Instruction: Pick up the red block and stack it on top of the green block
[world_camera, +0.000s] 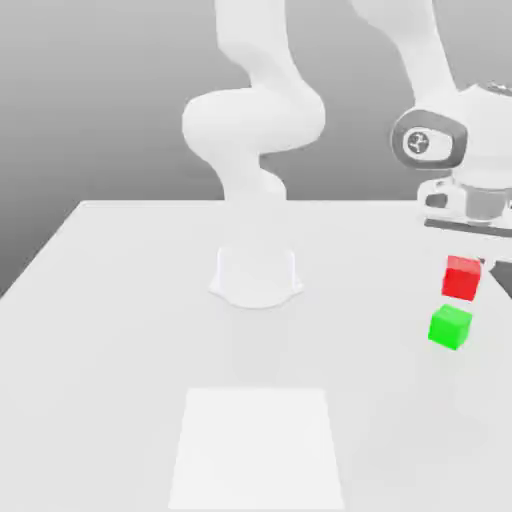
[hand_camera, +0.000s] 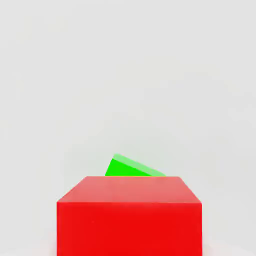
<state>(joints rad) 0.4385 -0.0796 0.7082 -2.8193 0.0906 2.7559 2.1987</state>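
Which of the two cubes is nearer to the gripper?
The red block: it sits right under the gripper, above the green block on the table.

White arm (world_camera: 262, 120) arched over its base, wrist pointing down at exterior view's right, jaws closed.

The red block (hand_camera: 130, 215) hides most of the green block (hand_camera: 131, 167).

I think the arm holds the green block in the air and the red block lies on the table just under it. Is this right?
Not quite: the colours are swapped. The exterior view shows the red block up under the hand, and the green block on the table just below it. The hand view agrees: red fills the near part, with green peeking out beyond it.
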